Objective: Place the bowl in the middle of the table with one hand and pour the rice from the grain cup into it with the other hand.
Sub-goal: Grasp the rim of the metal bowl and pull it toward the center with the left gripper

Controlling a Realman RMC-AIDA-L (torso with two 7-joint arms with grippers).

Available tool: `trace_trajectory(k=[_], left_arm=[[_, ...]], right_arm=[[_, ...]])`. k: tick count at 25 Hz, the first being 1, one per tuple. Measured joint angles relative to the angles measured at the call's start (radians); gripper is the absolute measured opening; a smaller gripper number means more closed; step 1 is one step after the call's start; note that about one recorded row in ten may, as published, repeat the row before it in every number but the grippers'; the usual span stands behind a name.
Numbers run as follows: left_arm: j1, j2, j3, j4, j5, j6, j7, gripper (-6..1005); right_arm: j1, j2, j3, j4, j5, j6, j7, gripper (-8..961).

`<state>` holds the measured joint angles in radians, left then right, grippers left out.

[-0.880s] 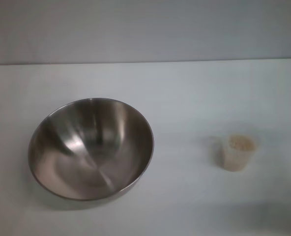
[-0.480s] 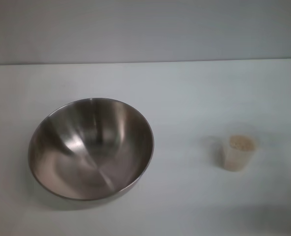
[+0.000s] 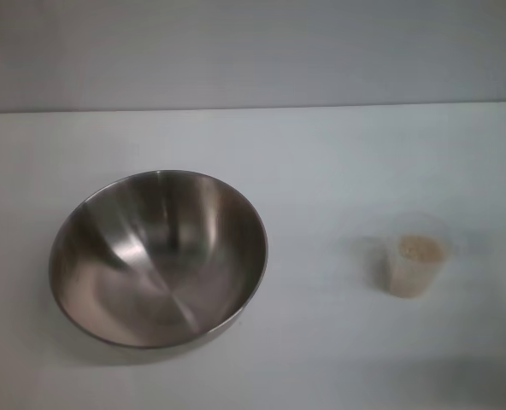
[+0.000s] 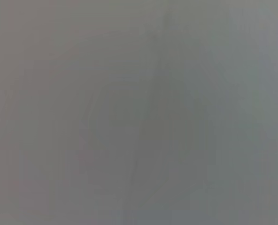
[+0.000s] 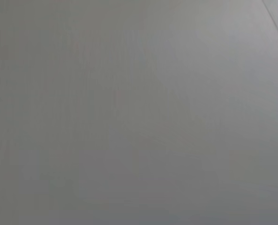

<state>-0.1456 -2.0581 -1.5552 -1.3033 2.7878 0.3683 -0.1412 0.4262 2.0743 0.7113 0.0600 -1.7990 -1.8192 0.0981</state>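
The large stainless-steel bowl (image 3: pixel 158 258) stands empty on the white table (image 3: pixel 321 162), left of the middle, in the head view. The small clear grain cup (image 3: pixel 415 254) stands upright to the right, holding off-white rice (image 3: pixel 419 249). Neither gripper nor arm shows in the head view. The left wrist view and the right wrist view show only a plain grey surface, with no fingers and none of the task's things.
The table's far edge (image 3: pixel 253 108) runs along a grey wall. A thin dark line (image 5: pixel 276 23) crosses one corner of the right wrist view.
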Motion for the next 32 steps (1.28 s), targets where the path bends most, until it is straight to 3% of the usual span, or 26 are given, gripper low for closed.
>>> trace_trajectory(k=[1,2,3,5,7,8,11,12,13,16,17,23,32], left_arm=[[0.008,0.001,-0.008,-0.070,0.000,-0.087,0.000,685],[0.025,0.001,-0.028,-0.201,0.000,-0.275,0.000,685],[0.025,0.001,-0.028,-0.201,0.000,-0.275,0.000,685],[0.040,0.001,-0.047,-0.330,-0.002,-0.472,0.000,685],[0.048,0.002,-0.073,-0.496,-0.003,-0.770,0.008,684],[0.048,0.002,-0.073,-0.496,-0.003,-0.770,0.008,684],[0.043,0.001,-0.108,-0.609,-0.015,-1.028,0.054,684],[0.032,-0.001,-0.130,-0.675,-0.025,-1.197,0.086,684],[0.032,-0.001,-0.130,-0.675,-0.025,-1.197,0.086,684],[0.012,0.000,-0.162,-0.700,-0.064,-1.364,0.127,683],[-0.015,-0.001,-0.213,-0.698,-0.122,-1.484,0.186,683],[-0.061,-0.001,-0.256,-0.688,-0.153,-1.658,0.243,683],[-0.094,0.000,-0.301,-0.622,-0.149,-1.819,0.270,681]], right_arm=[[-0.001,0.000,0.000,-0.001,0.000,0.001,-0.002,528],[-0.003,0.001,0.001,-0.004,0.002,0.002,-0.005,528],[-0.003,0.001,0.001,-0.004,0.002,0.002,-0.005,528],[-0.005,0.001,0.001,-0.005,0.002,0.003,-0.005,528],[-0.007,0.001,0.004,-0.005,0.003,0.003,-0.001,528],[-0.007,0.001,0.004,-0.005,0.003,0.003,-0.001,529],[-0.007,0.000,0.003,-0.003,0.003,0.003,0.000,529],[-0.004,0.001,0.004,-0.003,0.003,0.004,0.000,529],[-0.004,0.001,0.004,-0.003,0.003,0.004,0.000,529],[0.003,0.001,0.010,-0.003,0.005,0.011,-0.001,530],[0.008,0.000,0.011,-0.003,0.006,0.016,-0.002,530],[0.021,-0.002,0.011,-0.003,0.006,0.034,-0.002,529],[0.033,-0.004,0.012,-0.018,0.006,0.046,-0.008,528]])
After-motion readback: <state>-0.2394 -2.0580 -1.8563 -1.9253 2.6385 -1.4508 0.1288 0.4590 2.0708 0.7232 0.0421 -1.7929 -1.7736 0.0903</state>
